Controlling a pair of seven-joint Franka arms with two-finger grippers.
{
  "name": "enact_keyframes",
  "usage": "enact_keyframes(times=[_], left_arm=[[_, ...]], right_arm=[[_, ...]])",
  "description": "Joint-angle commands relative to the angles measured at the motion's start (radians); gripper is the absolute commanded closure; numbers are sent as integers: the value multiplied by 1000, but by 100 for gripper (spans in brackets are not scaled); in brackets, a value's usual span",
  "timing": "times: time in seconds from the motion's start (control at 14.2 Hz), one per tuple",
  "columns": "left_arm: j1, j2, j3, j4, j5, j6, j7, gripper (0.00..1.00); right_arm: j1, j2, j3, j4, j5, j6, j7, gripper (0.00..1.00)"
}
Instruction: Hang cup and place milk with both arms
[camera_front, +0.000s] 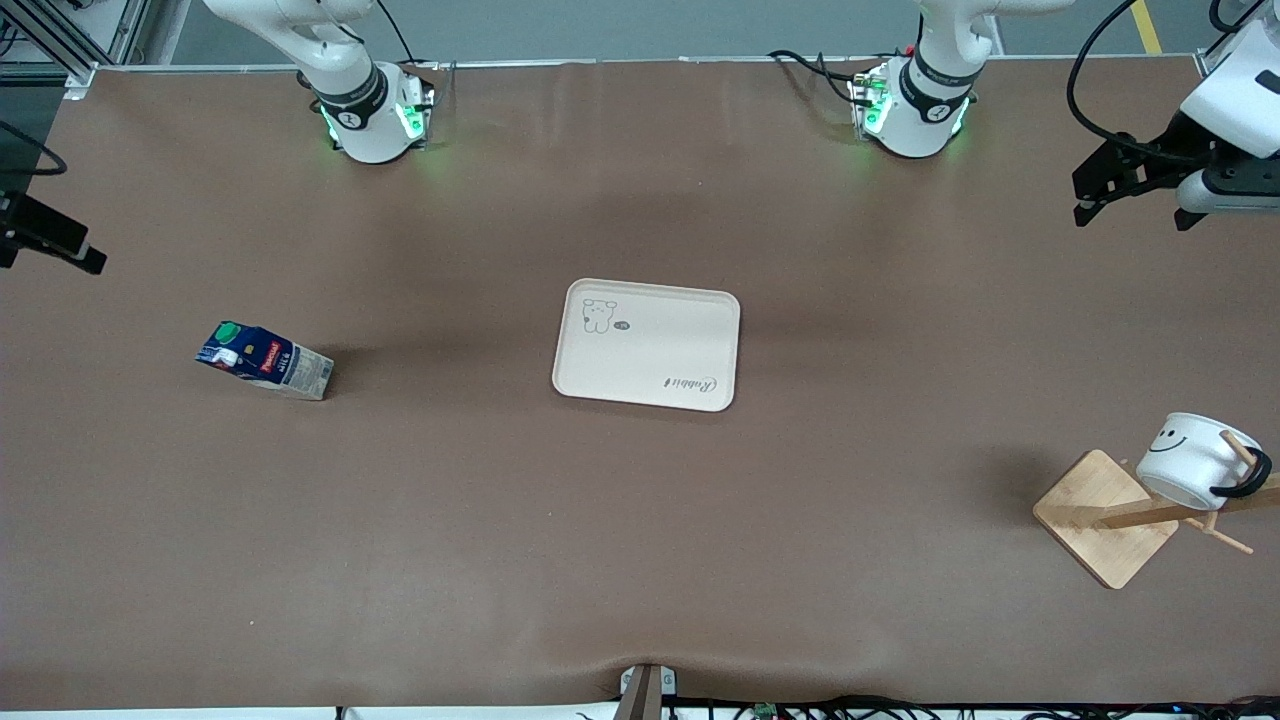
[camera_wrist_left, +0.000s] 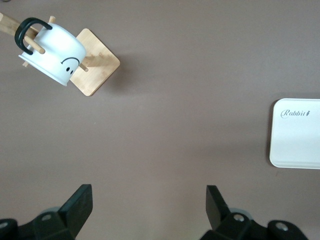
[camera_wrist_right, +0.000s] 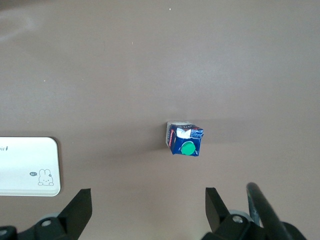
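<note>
While both grippers' jaws gape, left gripper (camera_front: 1135, 200) raised over brown table (camera_front: 640, 560), cup (camera_front: 1190, 458) on rack (camera_front: 1110, 520), milk (camera_front: 265, 360) standing.

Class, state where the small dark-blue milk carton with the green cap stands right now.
The dark-blue milk carton stands on the brown table toward the right arm's end, beside the cream rectangular tray but well apart from it.

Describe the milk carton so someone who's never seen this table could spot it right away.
Start at the cream tray in the middle of the brown table, then look toward the right arm's end. Standing alone there is the milk carton, small and dark blue, apart from the tray. Its round green cap and red label mark it out; nothing else nearby is blue.
</note>
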Motion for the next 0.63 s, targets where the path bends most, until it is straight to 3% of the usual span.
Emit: enact_keyframes(times=[0.0,0.28,0.56], left_arm=[[4,-6,0,2,-23,14,-9,0],[48,-28,3,-12,-84,8,11,0],[55,-21,2,-2,-79,-25,14,0]], right_arm=[[-6,-122,2,-178,-5,106,-18,0],[8,-280,6,-415,-7,252,-24,0],[-6,-250,11,-369,-22,206,-25,0]])
